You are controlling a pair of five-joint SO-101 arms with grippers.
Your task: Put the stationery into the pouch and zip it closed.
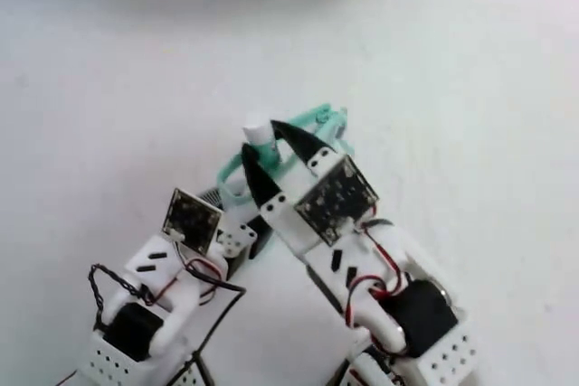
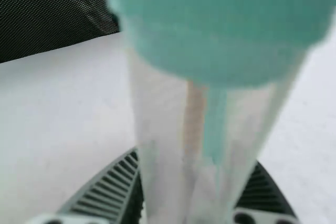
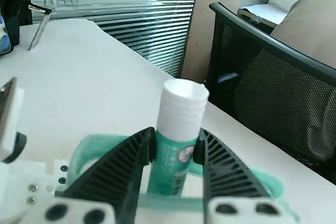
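Clamping the glue stick (image 3: 181,109) by its teal body, your right gripper (image 3: 176,141) is over the pouch (image 1: 323,122), whose far end shows at two o'clock of the stick; your left gripper (image 2: 195,162) pinches the pouch wall; lower off-centre and the stick may snag the rim and tip.

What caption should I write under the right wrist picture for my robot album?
Right gripper holds a teal glue stick upright, white cap up, over the teal pouch on the white table.

overhead on table (image 1: 81,79); wrist cameras close-up
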